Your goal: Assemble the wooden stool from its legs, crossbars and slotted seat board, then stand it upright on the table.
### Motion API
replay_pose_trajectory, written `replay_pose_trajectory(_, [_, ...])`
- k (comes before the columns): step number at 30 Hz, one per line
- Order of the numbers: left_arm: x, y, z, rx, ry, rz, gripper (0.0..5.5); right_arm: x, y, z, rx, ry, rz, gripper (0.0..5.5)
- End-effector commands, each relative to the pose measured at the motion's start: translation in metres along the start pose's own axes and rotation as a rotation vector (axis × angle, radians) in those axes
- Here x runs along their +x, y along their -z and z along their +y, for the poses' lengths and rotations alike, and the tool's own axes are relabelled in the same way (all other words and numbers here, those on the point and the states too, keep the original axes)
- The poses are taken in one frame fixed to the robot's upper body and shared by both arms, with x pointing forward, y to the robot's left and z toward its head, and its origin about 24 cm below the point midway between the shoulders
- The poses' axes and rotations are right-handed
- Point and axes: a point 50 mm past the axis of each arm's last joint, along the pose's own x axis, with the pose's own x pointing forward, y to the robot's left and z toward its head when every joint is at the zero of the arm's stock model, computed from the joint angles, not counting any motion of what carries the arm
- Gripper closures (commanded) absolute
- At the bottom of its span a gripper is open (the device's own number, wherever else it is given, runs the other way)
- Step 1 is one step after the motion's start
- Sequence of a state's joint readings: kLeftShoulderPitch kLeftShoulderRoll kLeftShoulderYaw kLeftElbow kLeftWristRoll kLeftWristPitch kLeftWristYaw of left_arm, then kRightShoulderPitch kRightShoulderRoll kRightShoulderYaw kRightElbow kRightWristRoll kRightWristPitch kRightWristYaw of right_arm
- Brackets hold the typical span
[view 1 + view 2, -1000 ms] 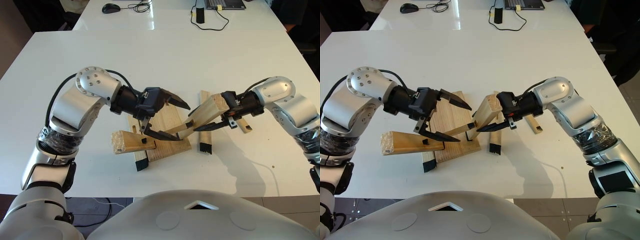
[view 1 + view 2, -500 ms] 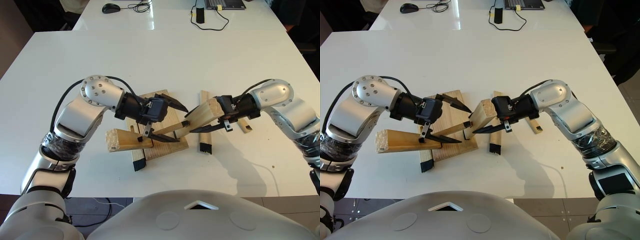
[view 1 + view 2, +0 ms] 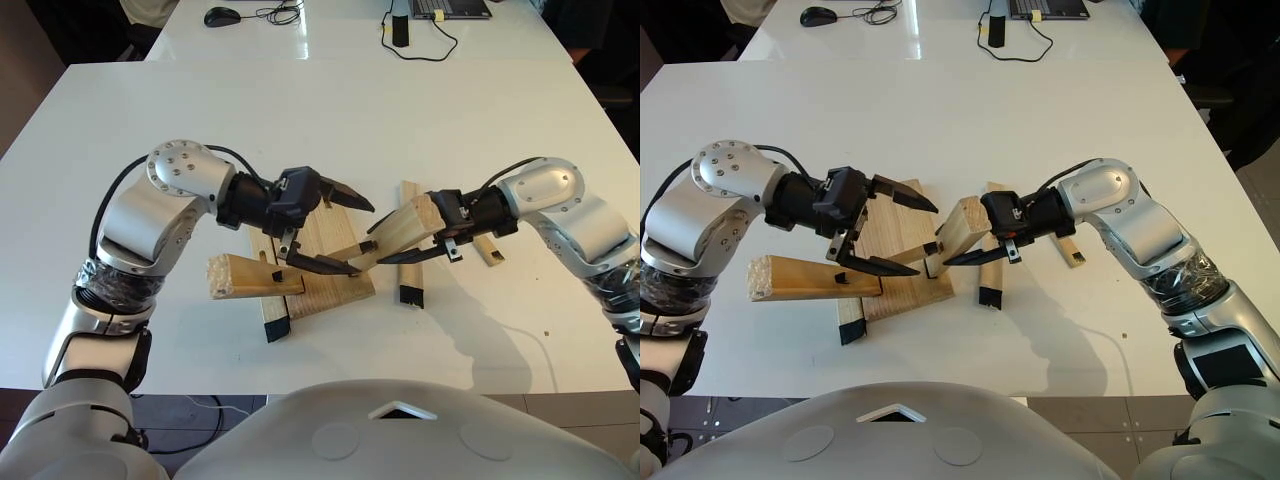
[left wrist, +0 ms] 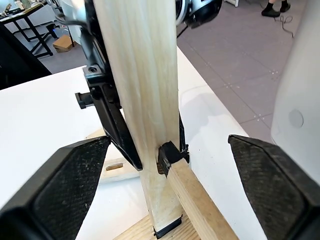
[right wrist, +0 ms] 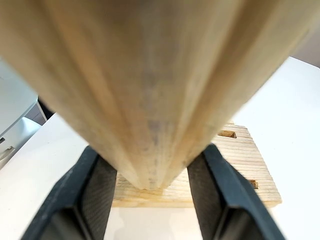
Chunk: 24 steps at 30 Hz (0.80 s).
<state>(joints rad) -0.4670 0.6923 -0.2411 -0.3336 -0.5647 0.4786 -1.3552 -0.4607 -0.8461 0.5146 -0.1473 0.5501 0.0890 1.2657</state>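
Wooden leg (image 3: 396, 234), pinched in right hand (image 5: 152, 155), half-hides seat board (image 3: 338, 288); left hand (image 3: 362, 240) spread.

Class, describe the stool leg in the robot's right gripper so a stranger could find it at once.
On the white table, look just right of the flat slotted seat board. There the right gripper clamps a thick pale leg. Unlike the flat leg beside it, it slants upward with a thin crossbar joined to it.

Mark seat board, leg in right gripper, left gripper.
seat board (image 3: 340, 288), left eye view, bare part by its near edge.
leg (image 3: 408, 228), left eye view, side face near the gripped end.
left gripper (image 3: 366, 241), left eye view, midway between open fingertips.
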Motion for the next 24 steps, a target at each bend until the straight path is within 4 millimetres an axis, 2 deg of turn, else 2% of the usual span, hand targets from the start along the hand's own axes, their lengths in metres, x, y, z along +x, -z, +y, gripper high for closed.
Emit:
replay_pose_trajectory(1, [-0.012, -0.013, 0.016, 0.0, -0.072, -0.028, 1.14, 0.009, 0.073, 0.032, 0.292, -0.064, 0.319, 3.51])
replay_pose_trajectory(5, [-0.014, -0.009, 0.021, 0.002, -0.094, -0.005, 1.14, 0.008, 0.074, 0.032, 0.295, -0.063, 0.321, 3.51])
replay_pose_trajectory(22, [-0.005, 0.024, 0.012, -0.052, -0.088, 0.07, 1.14, 0.014, 0.07, 0.028, 0.276, -0.094, 0.323, 3.51])
replay_pose_trajectory(24, [-0.003, 0.035, 0.011, -0.084, -0.094, 0.095, 1.14, 0.013, 0.071, 0.028, 0.275, -0.097, 0.325, 3.51])
